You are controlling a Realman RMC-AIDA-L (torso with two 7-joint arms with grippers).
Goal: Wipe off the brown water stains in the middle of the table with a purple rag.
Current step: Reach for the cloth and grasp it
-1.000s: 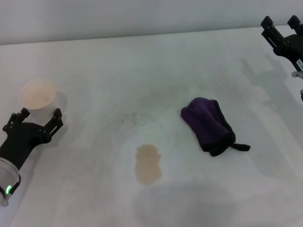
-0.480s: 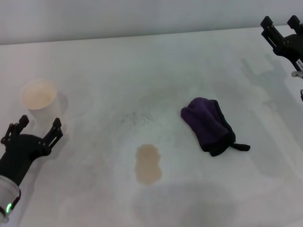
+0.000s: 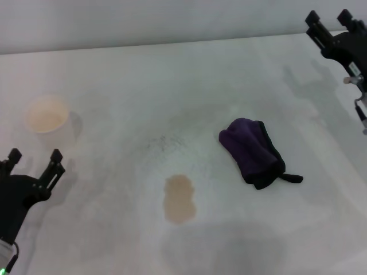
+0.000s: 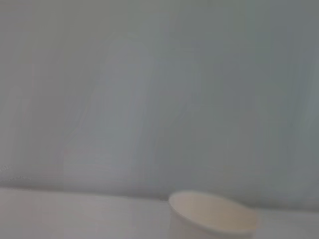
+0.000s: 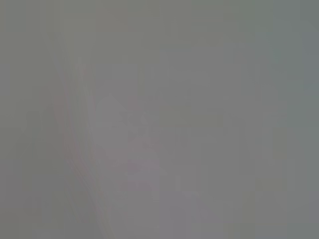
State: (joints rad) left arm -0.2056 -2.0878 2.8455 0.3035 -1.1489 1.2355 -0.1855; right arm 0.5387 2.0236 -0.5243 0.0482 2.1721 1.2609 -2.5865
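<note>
Your left gripper (image 3: 32, 161) has pulled back toward the near left edge of the table (image 3: 114, 69) over the last second. Its two fingers are spread wide with nothing between them, and the white paper cup (image 3: 47, 117) it sat right against now stands clear beyond its fingertips. That cup is let go and out of the way; the left wrist view shows only its rim (image 4: 213, 215).

Well off to that gripper's right lie the brown water stains (image 3: 180, 198), one tan patch, untouched. Further right again, and slightly farther from you, the purple rag (image 3: 252, 150) sits bundled on the table, apart from the stain, its black strap trailing to the right.

Your right gripper (image 3: 332, 27) has shifted a little leftward near the far right corner, fingers apart and empty, with the rag well below and nearer to you. I'd judge the wiping hasn't begun: the rag needs picking up first, and the right arm looks better placed for it.
</note>
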